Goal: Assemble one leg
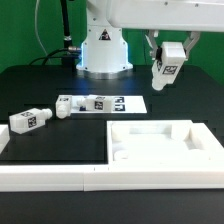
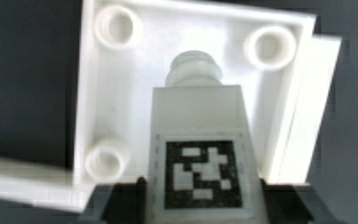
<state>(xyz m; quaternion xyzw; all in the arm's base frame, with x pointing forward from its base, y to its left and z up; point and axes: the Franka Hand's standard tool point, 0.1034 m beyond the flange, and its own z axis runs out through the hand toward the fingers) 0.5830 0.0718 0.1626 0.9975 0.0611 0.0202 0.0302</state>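
White plastic across a dark table: a loose leg lies well left of the panel in the exterior view, the marker board farther back. Above the panel's far right edge there's open air, where the gripper clamps the held leg, its peg near a corner hole

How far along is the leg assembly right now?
Done: one leg is picked up, clamped in the end effector above the table. In hand: it hangs over the panel, peg pointing at it between two corner holes, in neither. Left: lining the peg up with a hole and seating it.
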